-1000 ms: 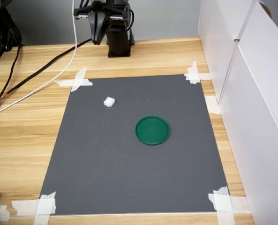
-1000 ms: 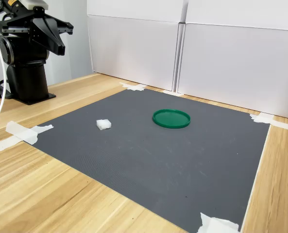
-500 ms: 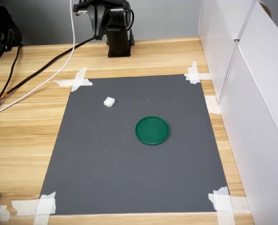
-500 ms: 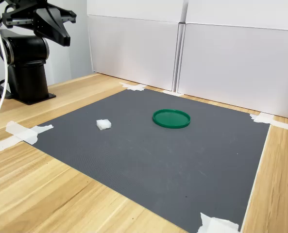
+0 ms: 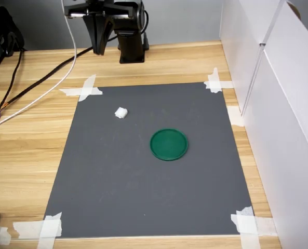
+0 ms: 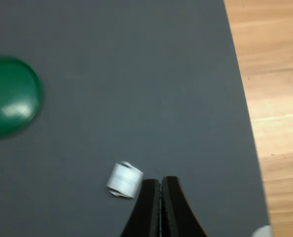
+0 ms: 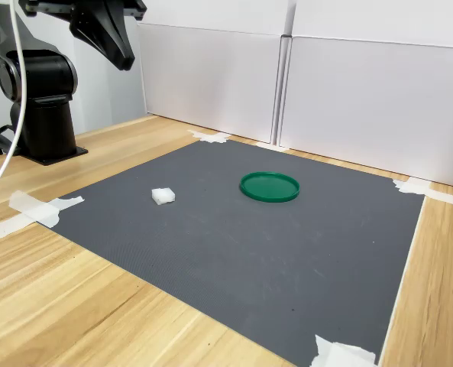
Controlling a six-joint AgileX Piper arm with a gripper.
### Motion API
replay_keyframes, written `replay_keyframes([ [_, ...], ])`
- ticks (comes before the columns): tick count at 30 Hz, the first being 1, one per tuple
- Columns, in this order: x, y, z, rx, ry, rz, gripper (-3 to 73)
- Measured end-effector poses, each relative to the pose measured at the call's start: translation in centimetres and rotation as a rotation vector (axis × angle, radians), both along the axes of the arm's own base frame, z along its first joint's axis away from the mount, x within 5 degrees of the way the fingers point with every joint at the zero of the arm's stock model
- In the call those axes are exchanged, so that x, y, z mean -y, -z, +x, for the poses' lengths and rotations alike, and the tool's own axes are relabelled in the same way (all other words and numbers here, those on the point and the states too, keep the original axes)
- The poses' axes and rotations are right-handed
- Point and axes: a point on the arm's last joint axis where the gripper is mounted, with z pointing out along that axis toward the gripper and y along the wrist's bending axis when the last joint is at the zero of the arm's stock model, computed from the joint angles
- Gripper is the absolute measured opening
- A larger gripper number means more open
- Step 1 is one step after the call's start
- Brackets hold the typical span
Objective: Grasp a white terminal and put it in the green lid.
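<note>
The white terminal [image 5: 121, 112] [image 7: 163, 196] [image 6: 124, 179] is a tiny white block lying on the dark grey mat [image 5: 143, 181], toward the first exterior view's upper left. The green lid [image 5: 169, 144] [image 7: 270, 186] [image 6: 10, 96] lies flat near the mat's middle, with nothing in it. My gripper [image 5: 98, 49] [image 7: 123, 60] [image 6: 160, 183] hangs high in the air near the arm's base, well clear of both objects. Its two black fingers are pressed together with nothing between them. In the wrist view the terminal appears just beside the fingertips, far below them.
The arm's black base [image 5: 130, 44] stands on the wooden table [image 5: 29, 135] behind the mat. Cables [image 5: 44, 78] trail across the table at the first exterior view's left. White panels [image 5: 278, 104] wall off the first exterior view's right side. Tape strips [image 5: 83, 89] hold the mat's corners.
The gripper has risen and swung forward, away from the base and toward the mat. The terminal and the lid have not moved.
</note>
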Motion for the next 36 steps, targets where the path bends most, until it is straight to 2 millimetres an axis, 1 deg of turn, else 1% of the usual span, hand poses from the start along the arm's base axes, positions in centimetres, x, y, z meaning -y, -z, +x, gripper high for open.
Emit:
replay_keyframes([
  [6,0.4,0.5,3.9,-0.193,-0.169,-0.155,-2.1],
  [11,0.4,1.3,6.0,-0.299,-0.328,-0.238,-2.1],
  [15,0.5,2.3,6.9,-0.354,-0.43,-0.297,-2.1],
  [21,0.5,3.6,7.7,-0.425,-0.502,-0.321,-2.1],
  [26,0.3,2.8,8.3,-0.445,-0.548,-0.295,-2.1],
  [30,-0.3,2.3,8.7,-0.49,-0.664,-0.261,-1.0],
  [34,-0.7,2.2,9.0,-0.542,-0.718,-0.208,5.2],
  [36,-0.7,2.2,9.1,-0.555,-0.723,-0.204,11.5],
])
